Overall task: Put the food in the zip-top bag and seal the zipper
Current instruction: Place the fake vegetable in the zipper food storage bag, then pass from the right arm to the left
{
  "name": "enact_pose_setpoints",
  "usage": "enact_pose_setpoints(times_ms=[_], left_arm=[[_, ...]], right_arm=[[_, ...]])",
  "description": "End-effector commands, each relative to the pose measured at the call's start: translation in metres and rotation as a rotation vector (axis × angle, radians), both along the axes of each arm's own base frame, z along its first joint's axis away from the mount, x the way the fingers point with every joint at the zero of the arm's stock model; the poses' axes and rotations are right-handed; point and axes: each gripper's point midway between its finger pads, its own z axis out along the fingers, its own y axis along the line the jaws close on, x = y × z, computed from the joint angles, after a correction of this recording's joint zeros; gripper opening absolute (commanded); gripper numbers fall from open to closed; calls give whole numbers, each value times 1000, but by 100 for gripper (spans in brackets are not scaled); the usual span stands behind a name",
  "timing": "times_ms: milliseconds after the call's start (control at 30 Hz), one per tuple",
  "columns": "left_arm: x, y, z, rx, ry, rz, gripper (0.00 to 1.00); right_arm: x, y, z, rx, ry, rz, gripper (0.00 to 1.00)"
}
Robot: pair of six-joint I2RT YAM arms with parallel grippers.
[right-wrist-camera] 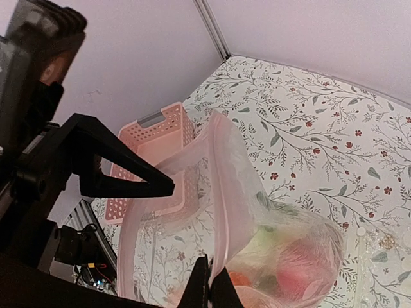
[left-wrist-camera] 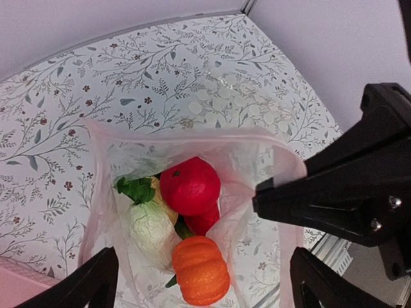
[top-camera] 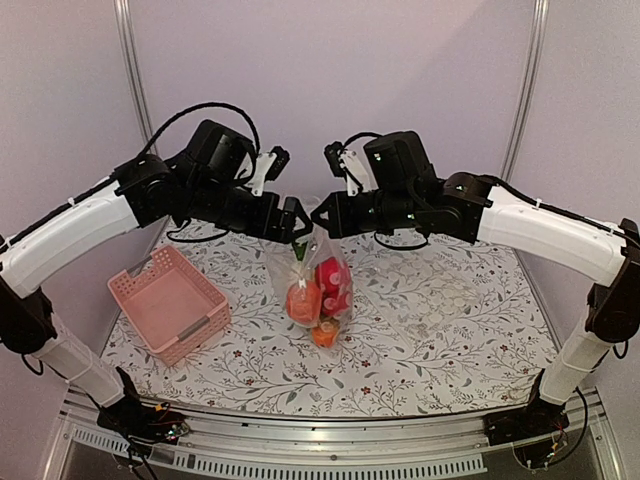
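The right jaws are pressed tight together and pinch the zip-top bag (top-camera: 318,275) at its top edge, right on the zipper (left-wrist-camera: 192,135), the thin pinkish strip that runs round the mouth of the bag. The left jaws are spread wide; in the left wrist view one finger (left-wrist-camera: 96,282) is far to one side and the other is far to the other side, with the bag's mouth between them, and they do not seem to touch the bag. The two sets of jaws are very near each other, tip to tip, over the middle of the tabletop (top-camera: 440,320). The bag hangs down from the right jaws with its mouth open. I cannot tell if its bottom rests on the tabletop or is just above it. The food is inside the bag, down at the bottom. There is a round red fruit (left-wrist-camera: 189,186) on top, a white radish (left-wrist-camera: 151,228) with green leaves (left-wrist-camera: 136,190) beside it, an orange pumpkin (left-wrist-camera: 200,271) lower down, and one more red piece tucked between them. The other pieces are too hard to make out. The tabletop has a cloth with little leaves and flowers on it. A pink basket (top-camera: 168,300) sits on the left side of the tabletop, well apart from the bag. The left arm (top-camera: 70,230) and the right arm (top-camera: 540,225) reach in from the two sides.
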Motion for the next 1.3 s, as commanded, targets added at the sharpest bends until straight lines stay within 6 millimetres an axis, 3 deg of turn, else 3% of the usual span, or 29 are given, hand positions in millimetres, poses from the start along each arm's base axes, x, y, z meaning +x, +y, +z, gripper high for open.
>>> enact_pose_setpoints(times_ms=[0,100,167,367,700,933,1133,1267], left_arm=[[-25,-5,52,-165,-64,-91,93],[-34,5,69,-220,-75,-71,93],[-36,15,70,-225,-59,-27,93],[-47,34,37,-129,28,74,88],[-75,-10,6,-76,149,36,89],[-73,-13,-20,58,154,95,89],[-62,-12,-25,98,106,137,70],[-58,-19,-27,103,95,132,64]], right_arm=[[7,2,10,26,-22,-47,0],[10,1,8,21,-16,-72,0],[16,-3,7,9,-15,-112,0],[30,-10,-1,-28,-12,-208,0],[40,-20,3,-28,-24,-317,0],[42,-29,1,-59,-46,-397,0],[42,-30,-1,-65,-46,-405,0],[42,-28,-2,-67,-46,-404,0]])
